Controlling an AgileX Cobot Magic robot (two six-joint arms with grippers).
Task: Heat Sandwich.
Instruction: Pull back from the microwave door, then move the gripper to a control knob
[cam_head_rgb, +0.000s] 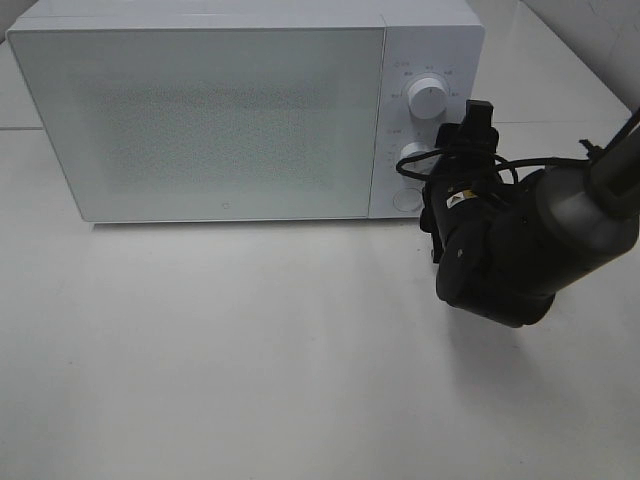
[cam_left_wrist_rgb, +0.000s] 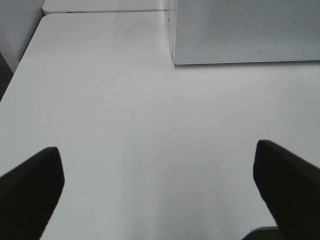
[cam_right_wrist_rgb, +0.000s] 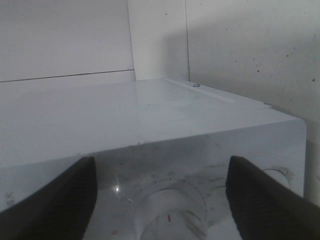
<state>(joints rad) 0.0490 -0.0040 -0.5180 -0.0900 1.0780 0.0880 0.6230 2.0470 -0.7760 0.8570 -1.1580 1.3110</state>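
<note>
The sandwich shows in no view; the one microwave has its door shut. On its panel are two dials and one round button. The right fingers stand spread either side of one dial, gripping nothing. Open tabletop stretches before the microwave, where the left fingers gape wide, empty.

A white microwave fills the upper part of the frame, its speckled door closed, standing on a bare white bench. On the control panel at upper right sit an upper dial, a partly hidden lower dial and, beneath them, a round button. A pale wall rises behind the oven.
</note>
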